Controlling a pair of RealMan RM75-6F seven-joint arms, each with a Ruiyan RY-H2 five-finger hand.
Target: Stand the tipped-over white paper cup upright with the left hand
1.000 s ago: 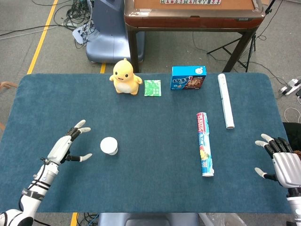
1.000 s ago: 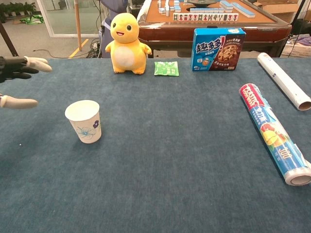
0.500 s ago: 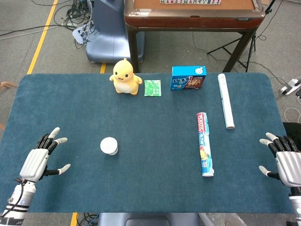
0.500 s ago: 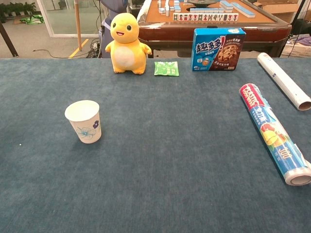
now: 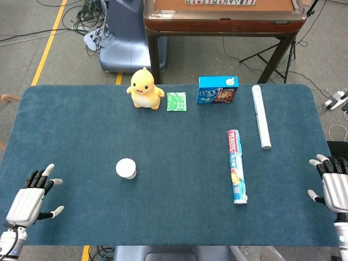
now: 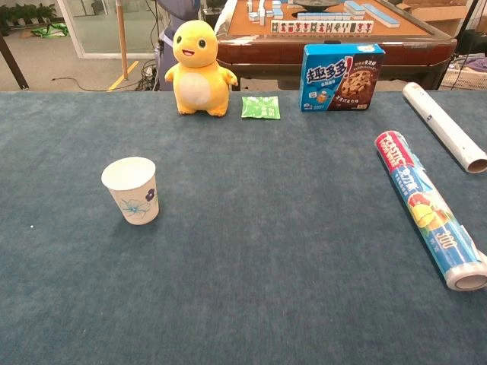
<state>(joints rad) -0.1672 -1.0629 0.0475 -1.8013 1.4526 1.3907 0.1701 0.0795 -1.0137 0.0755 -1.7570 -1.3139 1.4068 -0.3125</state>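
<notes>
The cup [image 6: 132,189] stands upright, mouth up, on the bench [image 5: 179,141] left of centre, well apart from both empty hands, left [image 5: 27,198] and right [image 5: 331,185], fingers spread wide, so a careless return sweep could tip it again

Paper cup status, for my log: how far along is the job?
Done: the white paper cup stands upright, mouth up, on the blue table. In hand: nothing; the left hand is open at the near left edge, clear of the cup. Left: nothing visible.
</notes>
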